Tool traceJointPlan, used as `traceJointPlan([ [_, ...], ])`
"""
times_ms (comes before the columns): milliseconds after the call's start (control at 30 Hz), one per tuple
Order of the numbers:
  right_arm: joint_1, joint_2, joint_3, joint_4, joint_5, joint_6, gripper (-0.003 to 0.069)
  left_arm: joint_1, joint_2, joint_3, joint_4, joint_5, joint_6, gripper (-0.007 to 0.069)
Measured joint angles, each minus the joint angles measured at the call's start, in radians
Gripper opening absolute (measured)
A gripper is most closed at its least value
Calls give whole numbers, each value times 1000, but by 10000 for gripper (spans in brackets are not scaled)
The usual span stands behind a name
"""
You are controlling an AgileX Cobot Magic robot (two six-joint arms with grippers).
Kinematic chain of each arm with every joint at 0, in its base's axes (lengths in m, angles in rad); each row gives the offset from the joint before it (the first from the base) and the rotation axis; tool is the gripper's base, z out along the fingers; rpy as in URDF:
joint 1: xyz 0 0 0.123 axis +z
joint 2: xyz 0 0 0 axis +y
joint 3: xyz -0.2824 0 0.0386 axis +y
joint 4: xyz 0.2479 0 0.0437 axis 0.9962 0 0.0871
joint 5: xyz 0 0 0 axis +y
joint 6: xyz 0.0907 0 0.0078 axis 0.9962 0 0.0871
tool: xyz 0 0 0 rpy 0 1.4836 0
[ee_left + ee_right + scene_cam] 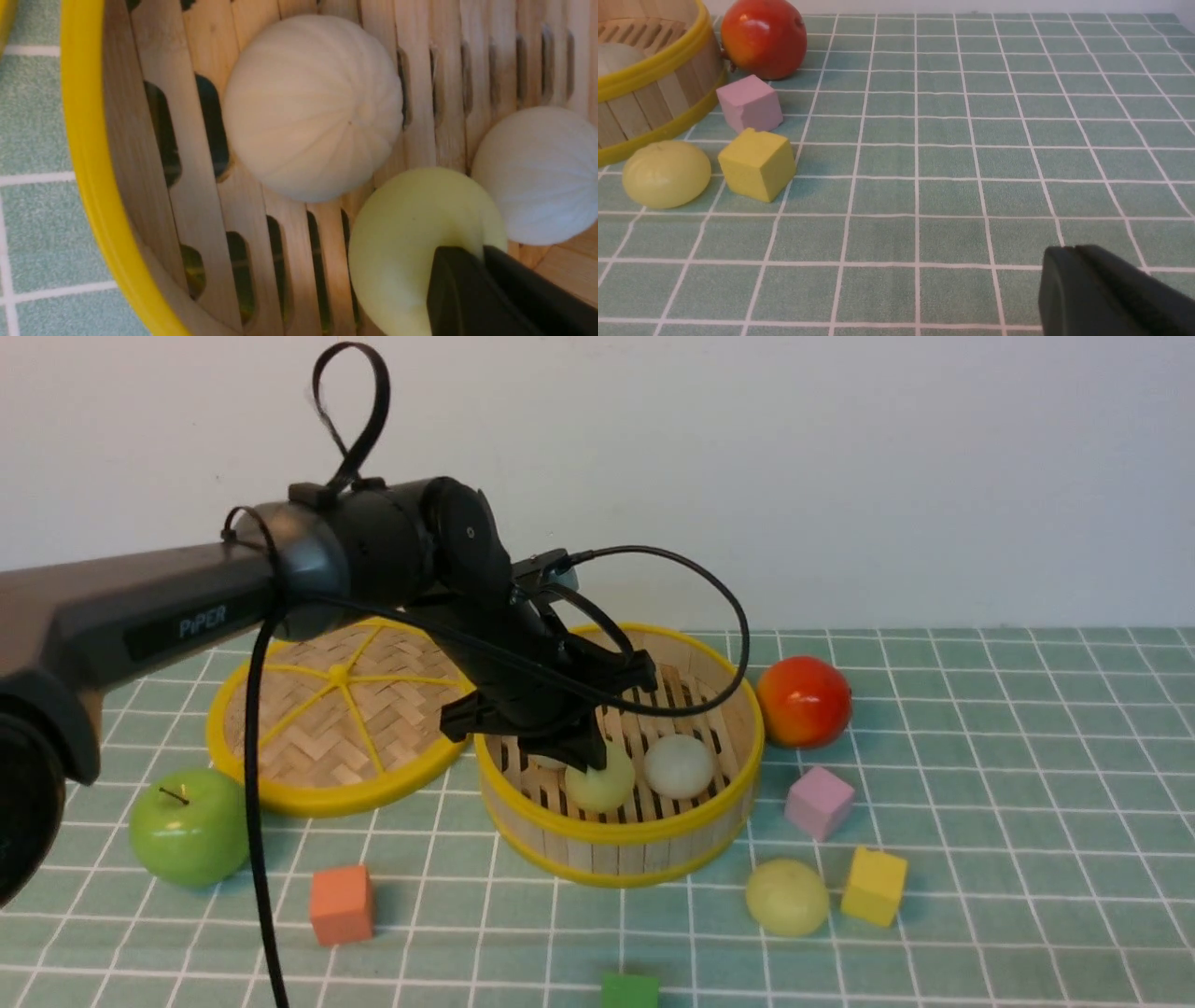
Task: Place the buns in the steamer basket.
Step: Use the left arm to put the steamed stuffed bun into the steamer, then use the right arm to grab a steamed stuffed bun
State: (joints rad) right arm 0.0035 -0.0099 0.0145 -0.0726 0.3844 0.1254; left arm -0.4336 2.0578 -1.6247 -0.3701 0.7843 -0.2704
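White wall (840, 476) backs a pale green tablecloth (980, 933) ruled with white grid lines. The only readable writing is the white lettering "PiPER" (215, 621) along the left arm (112, 607). That arm reaches over the steamer basket (618, 833). The left gripper (586, 758) hangs inside the basket with its fingers pressed together, tips at the top of a yellow-green bun (411, 242) and pinching it.

On the slatted floor lie an off-white bun (313, 107) near the basket's wall and a second off-white bun (542, 172) just beside the yellow-green one, so 3 buns are inside. The second yellow-green bun (787, 896) sits outside on the cloth, between the basket and a yellow cube (874, 885). The woven lid (327, 719) lies flat behind a green apple (187, 826).

The right gripper (1083, 266) is low over the cloth, fingers together, holding nothing.
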Motion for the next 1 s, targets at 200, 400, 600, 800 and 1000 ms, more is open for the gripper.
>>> traceJointPlan([
  [200,0,0,0,0,0,0,41,0,12,0,-1,-14,-4,17],
  [400,0,0,0,0,0,0,41,0,12,0,-3,-6,-5,110],
  [600,0,0,0,0,0,0,41,0,-27,0,-4,25,-2,276],
  [800,0,0,0,0,0,0,41,0,-145,0,40,95,7,299],
  [1000,0,0,0,0,0,0,41,0,-347,0,167,196,-26,278],
])
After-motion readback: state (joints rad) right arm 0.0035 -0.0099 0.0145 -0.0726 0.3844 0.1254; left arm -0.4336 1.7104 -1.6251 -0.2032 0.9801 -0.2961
